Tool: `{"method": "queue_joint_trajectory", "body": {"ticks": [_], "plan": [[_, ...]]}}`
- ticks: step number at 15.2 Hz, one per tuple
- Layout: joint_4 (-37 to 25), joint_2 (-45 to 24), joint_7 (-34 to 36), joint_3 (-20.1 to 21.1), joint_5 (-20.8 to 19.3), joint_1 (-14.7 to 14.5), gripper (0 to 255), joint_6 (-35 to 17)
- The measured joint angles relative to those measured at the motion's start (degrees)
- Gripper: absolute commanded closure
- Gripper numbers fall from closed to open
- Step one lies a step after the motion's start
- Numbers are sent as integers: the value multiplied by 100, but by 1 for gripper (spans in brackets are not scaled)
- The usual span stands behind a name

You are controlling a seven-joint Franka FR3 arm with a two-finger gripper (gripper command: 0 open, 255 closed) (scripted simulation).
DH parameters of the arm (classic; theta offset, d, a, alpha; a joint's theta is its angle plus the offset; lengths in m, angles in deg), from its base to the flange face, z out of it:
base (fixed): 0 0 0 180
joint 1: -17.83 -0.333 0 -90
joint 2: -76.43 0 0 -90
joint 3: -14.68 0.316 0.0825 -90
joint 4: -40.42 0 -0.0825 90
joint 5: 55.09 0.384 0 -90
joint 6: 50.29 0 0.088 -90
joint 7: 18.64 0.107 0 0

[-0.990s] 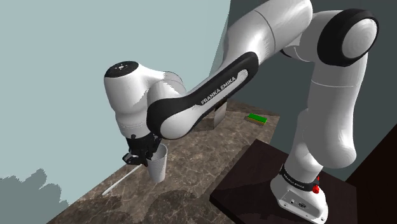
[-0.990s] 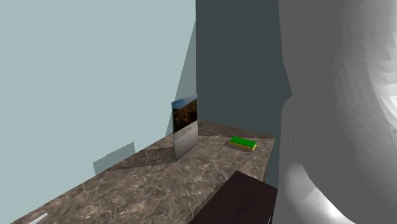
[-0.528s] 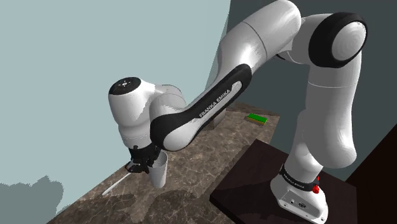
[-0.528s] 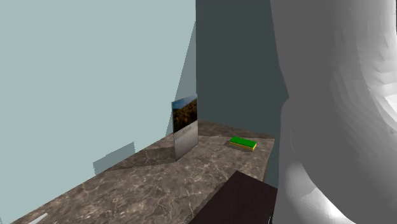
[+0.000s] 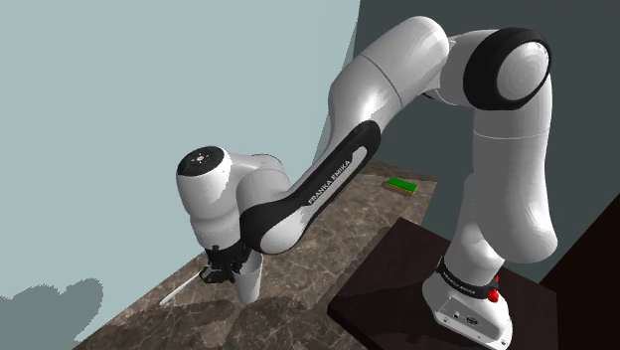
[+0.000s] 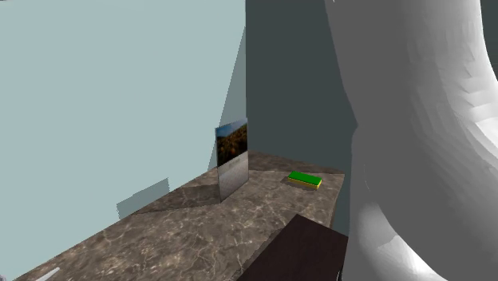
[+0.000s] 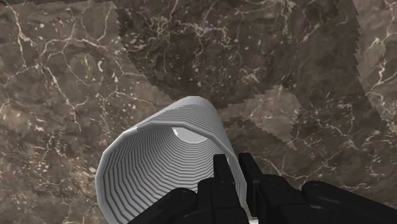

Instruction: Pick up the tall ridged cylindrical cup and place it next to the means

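Observation:
A tall ridged grey cup (image 7: 156, 162) is held upright by its rim, one finger inside the wall and one outside. My black gripper (image 7: 233, 167) is shut on it. In the shoulder view the cup (image 5: 250, 280) hangs under the hand (image 5: 221, 270) near the marble counter's left end, close to the surface; whether it touches I cannot tell. A thin white stick-like object (image 5: 183, 289) lies on the counter just to the cup's left in that view.
An upright picture panel (image 6: 232, 157) stands toward the back of the marble counter (image 6: 199, 227), clear of the wall. A flat green block (image 5: 401, 185) (image 6: 305, 179) lies at the far corner. The dark stand (image 5: 392, 288) borders the counter's right side.
The arm has bent lower and carried the cup downward, toward the counter beside the white stick. The gripper has stayed shut on the cup.

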Motion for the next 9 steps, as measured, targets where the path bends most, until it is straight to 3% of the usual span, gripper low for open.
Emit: {"method": "queue_joint_trajectory", "body": {"ticks": [9], "plan": [[51,-356,206,-115,-248,-83,255,-363]]}}
